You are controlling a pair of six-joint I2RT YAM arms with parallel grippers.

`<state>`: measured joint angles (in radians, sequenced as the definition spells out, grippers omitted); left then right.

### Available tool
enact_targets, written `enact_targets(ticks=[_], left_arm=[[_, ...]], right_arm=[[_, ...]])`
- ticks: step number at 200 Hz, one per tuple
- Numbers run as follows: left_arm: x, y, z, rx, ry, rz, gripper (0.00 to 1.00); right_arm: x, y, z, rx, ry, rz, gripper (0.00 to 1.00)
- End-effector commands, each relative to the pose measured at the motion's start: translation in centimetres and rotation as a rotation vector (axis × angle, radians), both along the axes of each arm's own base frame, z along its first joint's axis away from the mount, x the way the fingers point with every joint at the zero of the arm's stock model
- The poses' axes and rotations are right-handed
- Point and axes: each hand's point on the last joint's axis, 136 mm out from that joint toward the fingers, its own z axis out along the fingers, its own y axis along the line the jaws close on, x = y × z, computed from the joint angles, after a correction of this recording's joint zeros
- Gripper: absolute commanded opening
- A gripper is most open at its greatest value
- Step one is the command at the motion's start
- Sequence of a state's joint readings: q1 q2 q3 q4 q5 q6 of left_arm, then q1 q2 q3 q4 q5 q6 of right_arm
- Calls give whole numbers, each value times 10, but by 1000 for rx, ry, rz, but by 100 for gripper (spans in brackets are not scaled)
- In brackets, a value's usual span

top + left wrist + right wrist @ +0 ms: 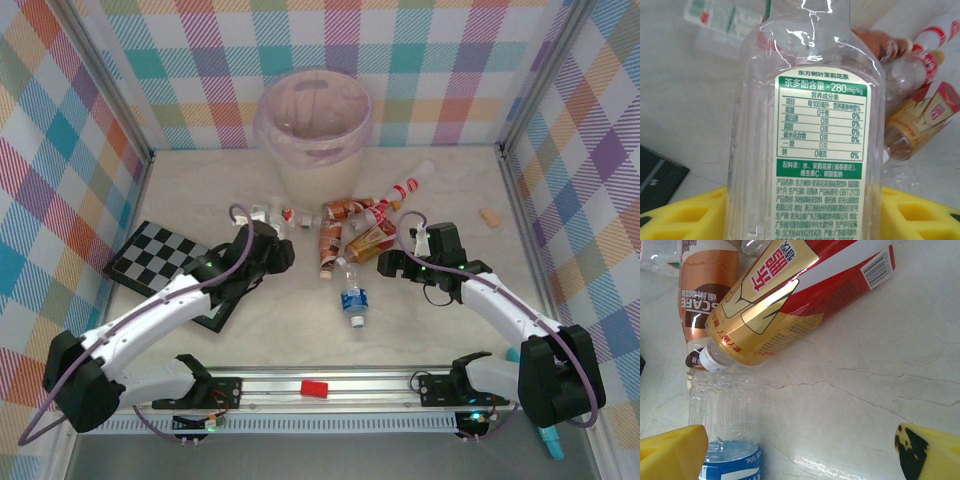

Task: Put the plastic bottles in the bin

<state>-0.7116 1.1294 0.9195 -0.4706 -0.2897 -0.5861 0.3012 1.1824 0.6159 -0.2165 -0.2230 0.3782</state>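
Note:
A clear plastic bottle with a green-and-white label (810, 125) stands between my left gripper's (807, 210) yellow fingers (690, 215), and the jaws are shut on its lower body. That gripper (272, 240) sits left of the pile of plastic bottles (350, 225) lying in front of the bin (312, 125). My right gripper (800, 450) is open over bare table. A blue-labelled bottle (727, 430) lies beside its left finger (670, 452), and a red-and-gold bottle (785, 295) lies ahead. From above, the right gripper (392, 262) is right of the blue-labelled bottle (353, 298).
A checkered board (160, 255) lies under the left arm at the left. A small beige piece (489, 217) rests near the right wall. A red block (315, 388) sits on the front rail. Plaid walls close in the table on three sides.

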Motion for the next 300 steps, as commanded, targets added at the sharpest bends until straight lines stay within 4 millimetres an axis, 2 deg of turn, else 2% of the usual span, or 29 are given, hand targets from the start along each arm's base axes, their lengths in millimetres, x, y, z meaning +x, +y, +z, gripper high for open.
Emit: enact_targets(ticks=[1,30,60,75,103,160,177,204,233,275,300], left_arm=[[-8,18,40,71,-64,-3,46],[-8,21,73,125,-97,-39,46],[7,14,108,152,-155,-80,40],[17,8,120,156,-152,-100,35],[41,-2,139,152,-174,-127,29],[105,-11,172,93,-236,-144,26],[122,-14,187,75,-269,-144,22],[149,-20,207,62,-307,-147,22],[184,-30,212,60,-301,-160,20],[220,-52,196,28,-266,-178,20],[240,-56,182,18,-261,-164,19]], right_arm=[[1,3,1,22,1,12,96],[-1,3,3,17,3,16,96],[-5,2,5,17,7,17,97],[-9,1,5,13,12,17,97],[-16,-1,3,19,19,18,97],[-26,2,7,60,36,18,96],[-28,2,7,63,36,18,96],[-31,2,6,71,48,17,96],[-34,4,6,90,59,17,96],[-38,3,3,76,65,9,96],[-44,9,-2,88,73,23,95]])
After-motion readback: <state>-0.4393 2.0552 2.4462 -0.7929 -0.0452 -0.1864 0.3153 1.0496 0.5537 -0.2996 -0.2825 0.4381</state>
